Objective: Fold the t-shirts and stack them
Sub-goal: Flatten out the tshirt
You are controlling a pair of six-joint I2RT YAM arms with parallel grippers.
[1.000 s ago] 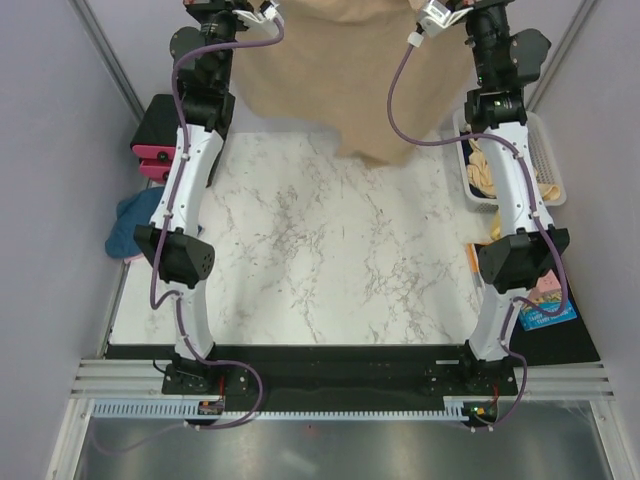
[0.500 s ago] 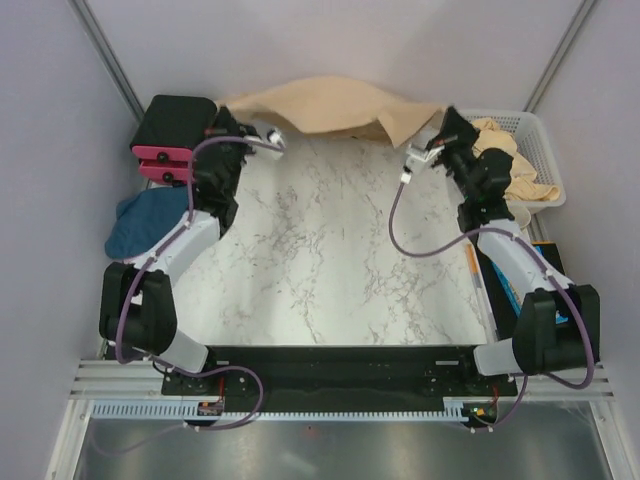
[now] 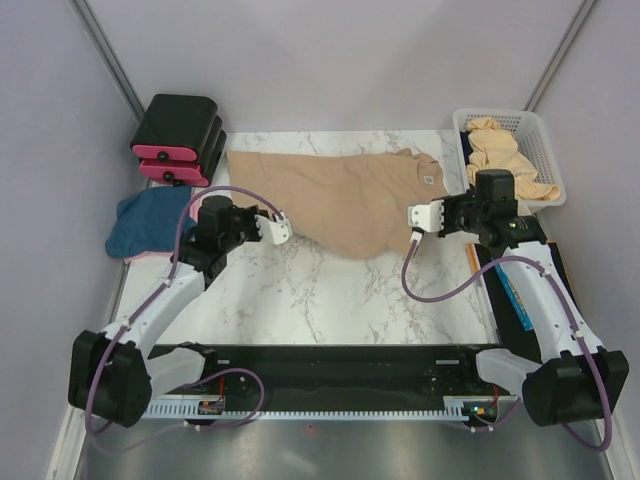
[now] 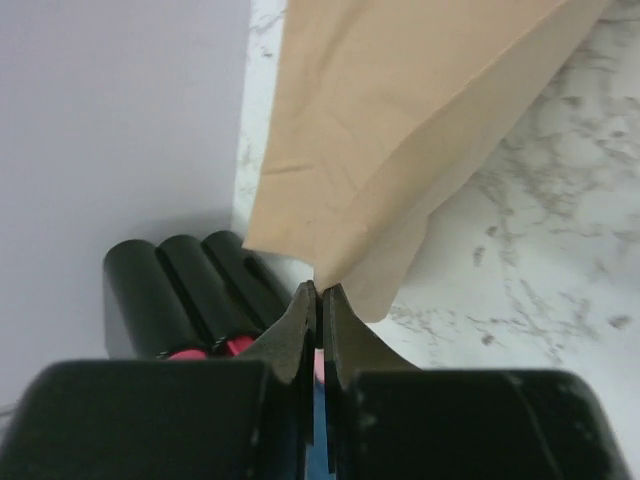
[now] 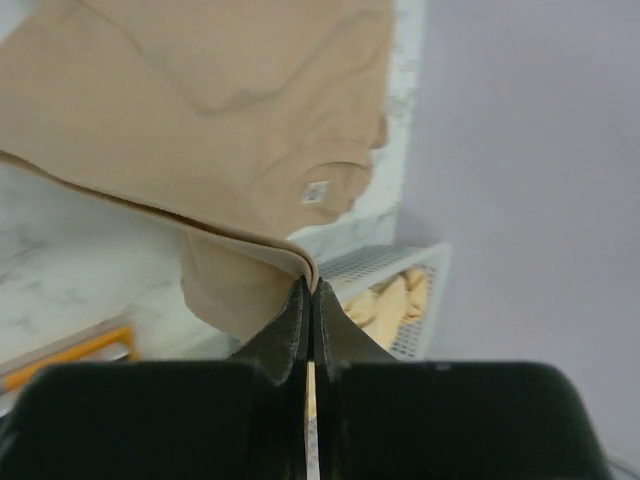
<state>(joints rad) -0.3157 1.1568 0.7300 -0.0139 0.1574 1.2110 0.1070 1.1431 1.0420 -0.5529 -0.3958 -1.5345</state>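
Tan t-shirt (image 3: pixel 340 195) lies spread across the far half of the marble bench (image 3: pixel 330 310), lengthwise from left to right, with its collar and small white neck label (image 3: pixel 428 181) toward the right end. Its far part rests flat on the bench, while the near edge is held at both ends by the arms.

The left gripper (image 3: pixel 278 228) is clenched on the shirt's near left corner. The left wrist view shows its jaws pressed together with a point of tan cloth pinched between them. The right gripper (image 3: pixel 418 217) is clenched on the near edge close to the collar. In the right wrist view the jaws meet on a doubled lip of the fabric.

To the right, a white mesh basket (image 3: pixel 548 150) holds more crumpled tan shirts (image 3: pixel 500 160). At the left edge of the bench a dark blue shirt (image 3: pixel 145 220) sits in a soft heap with a sliver of pink cloth (image 3: pixel 133 258) under it; whether these are folded cannot be told. Black-and-pink boxes (image 3: pixel 178 130) stand at the far left corner.

The task looks to be at an early stage. This shirt is laid out but shows no finished fold, the shirts in the basket are unfolded, and no stack of tan shirts is in view.
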